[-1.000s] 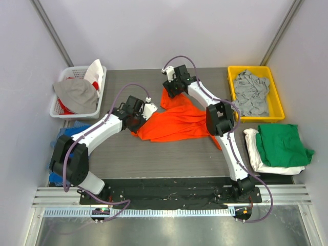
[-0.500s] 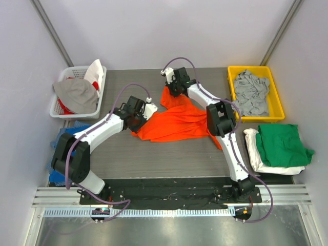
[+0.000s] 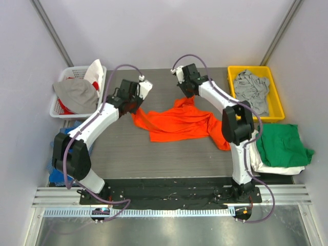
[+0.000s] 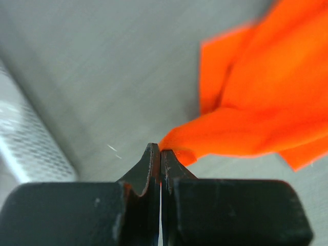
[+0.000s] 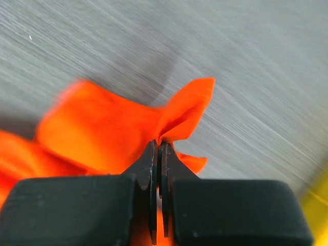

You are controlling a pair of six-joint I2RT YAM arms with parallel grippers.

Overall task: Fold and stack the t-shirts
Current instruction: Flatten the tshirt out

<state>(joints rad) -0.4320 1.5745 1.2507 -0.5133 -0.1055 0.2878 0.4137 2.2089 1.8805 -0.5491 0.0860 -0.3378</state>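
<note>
A bright orange t-shirt (image 3: 179, 121) lies stretched and rumpled across the middle of the grey table. My left gripper (image 3: 134, 108) is shut on its left edge; the left wrist view shows the orange cloth (image 4: 246, 118) pinched at the fingertips (image 4: 154, 154). My right gripper (image 3: 190, 96) is shut on the shirt's far upper edge, and a peak of orange cloth (image 5: 179, 118) rises from its closed jaws in the right wrist view. A green t-shirt (image 3: 282, 144) lies folded on a white one (image 3: 254, 151) at the right. Light grey t-shirts (image 3: 251, 91) fill the yellow bin.
A yellow bin (image 3: 231, 82) stands at the back right. A white basket (image 3: 59, 107) with grey and red-white cloth sits at the back left. Blue cloth (image 3: 54, 159) lies by the left arm's base. Metal rails (image 3: 169, 197) run along the near edge.
The right gripper closed on the shirt's far edge. Both grippers then rose, lifting the orange shirt's held edges.
</note>
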